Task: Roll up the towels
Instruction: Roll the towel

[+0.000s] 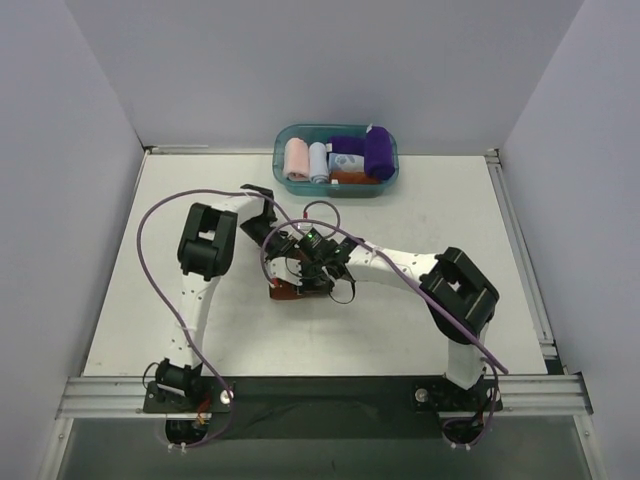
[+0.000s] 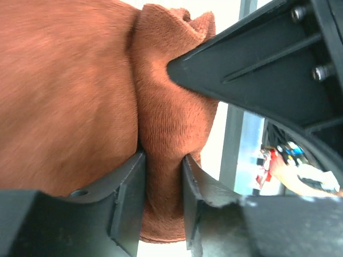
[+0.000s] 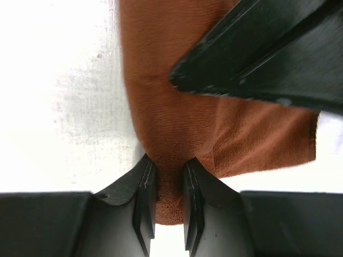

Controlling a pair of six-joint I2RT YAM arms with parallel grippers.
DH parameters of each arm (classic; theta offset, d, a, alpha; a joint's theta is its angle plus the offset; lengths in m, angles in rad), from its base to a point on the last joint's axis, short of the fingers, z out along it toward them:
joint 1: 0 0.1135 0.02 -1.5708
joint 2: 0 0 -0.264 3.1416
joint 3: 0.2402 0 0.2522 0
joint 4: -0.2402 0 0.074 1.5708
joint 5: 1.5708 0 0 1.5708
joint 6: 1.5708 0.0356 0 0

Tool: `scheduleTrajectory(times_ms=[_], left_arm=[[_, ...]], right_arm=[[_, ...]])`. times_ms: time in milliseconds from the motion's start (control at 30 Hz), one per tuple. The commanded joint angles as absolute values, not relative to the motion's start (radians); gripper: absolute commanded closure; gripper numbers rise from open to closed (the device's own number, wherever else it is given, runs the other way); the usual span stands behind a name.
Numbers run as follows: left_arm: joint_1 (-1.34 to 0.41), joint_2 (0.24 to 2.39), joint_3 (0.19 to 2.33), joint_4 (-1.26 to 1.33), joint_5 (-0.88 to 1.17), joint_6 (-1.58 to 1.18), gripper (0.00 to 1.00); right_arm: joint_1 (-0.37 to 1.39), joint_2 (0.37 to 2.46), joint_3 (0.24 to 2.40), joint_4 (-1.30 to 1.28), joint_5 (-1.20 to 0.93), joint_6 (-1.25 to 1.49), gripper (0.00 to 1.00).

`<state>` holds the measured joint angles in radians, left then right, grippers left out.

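Mid-table, left hand (image 2: pixel 163 158) and right hand (image 3: pixel 170 170) are both on the rust-brown towel (image 2: pixel 64 96), bin (image 1: pixel 300 187) beyond.

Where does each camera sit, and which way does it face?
Top external: fixed above and behind the bases, looking down at the table; left arm and right arm in full.
Left wrist: on the left wrist, facing along the left gripper, opening around a fold of the rust-brown towel.
Right wrist: on the right wrist, facing down past the right gripper, shut on that towel's edge.
Shared: both wrist views show that towel.
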<state>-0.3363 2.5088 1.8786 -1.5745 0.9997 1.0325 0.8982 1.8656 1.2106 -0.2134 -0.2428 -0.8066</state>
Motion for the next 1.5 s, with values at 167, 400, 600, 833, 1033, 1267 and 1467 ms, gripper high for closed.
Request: scheduleTrajectory(times_ms=[167,400,600,833,1033,1267,1467], left_arm=[[-0.172,2.389,1.936,-1.499,1.049,1.068,0.55],[-0.006,2.191,1.846,-1.372,1.120,1.011,0.48],[0.069,1.895,1.499,-1.171,1.094,1.019,0.47],[0.025,1.565,1.119,-0.916,0.971,1.052,0.47],[-0.319,1.237,0.767,-0.527,0.676,1.100,0.37],[-0.597,1.192,0.647,-0.325,0.555,1.181,0.33],[-0.690,1.264,0.644,-0.239,0.529,1.256,0.33]], right_arm=[[0.890,1.947,1.318,-0.682,-0.528,-0.534,1.00],[0.812,2.025,1.384,-0.776,-0.739,-0.404,1.00],[0.746,2.230,1.554,-0.932,-0.924,-0.400,1.00],[0.678,2.451,1.690,-1.140,-1.064,-0.558,1.00],[0.614,2.648,1.939,-1.468,-1.172,-0.787,1.00],[0.614,2.609,1.894,-1.405,-1.149,-0.769,1.00],[0.614,2.620,1.902,-1.391,-1.140,-0.746,1.00]])
